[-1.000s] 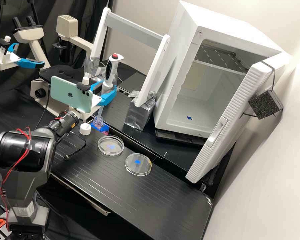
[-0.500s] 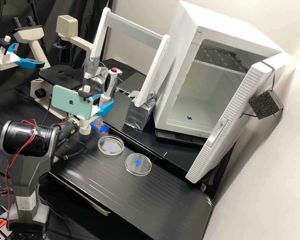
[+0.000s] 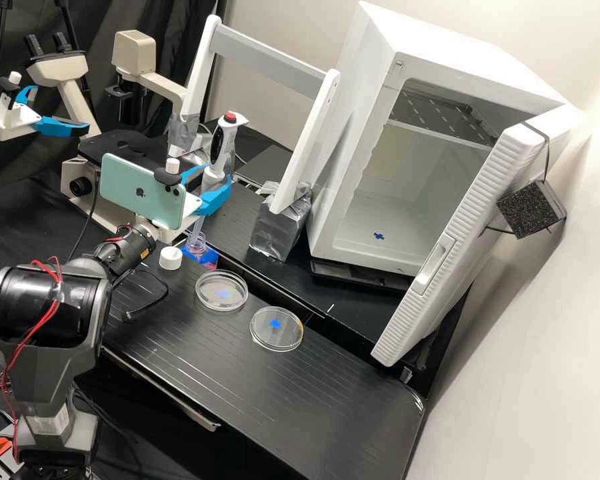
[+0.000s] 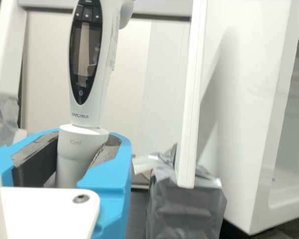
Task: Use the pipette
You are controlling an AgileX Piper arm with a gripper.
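My gripper is shut on the pipette, which stands nearly upright with its red button on top. The pipette's clear tip points down over the open mouth of a small bottle with blue on its side; whether the tip's end is inside the mouth I cannot tell. In the wrist view, the gripper has its dark pads on both sides of the pale lower barrel of the pipette, below the dark display. Two clear petri dishes lie on the bench, each with a blue mark.
Beside the bottle stands a white cap. Behind the pipette is a white frame on foil-wrapped feet. A white incubator with its door wide open stands at the right. A microscope is at the back left, near a second arm's gripper.
Between the first two frames the gripper lowered with the pipette, bringing its tip down at the bottle; since then both have risen back up, and the arm's elbow has swung back left.
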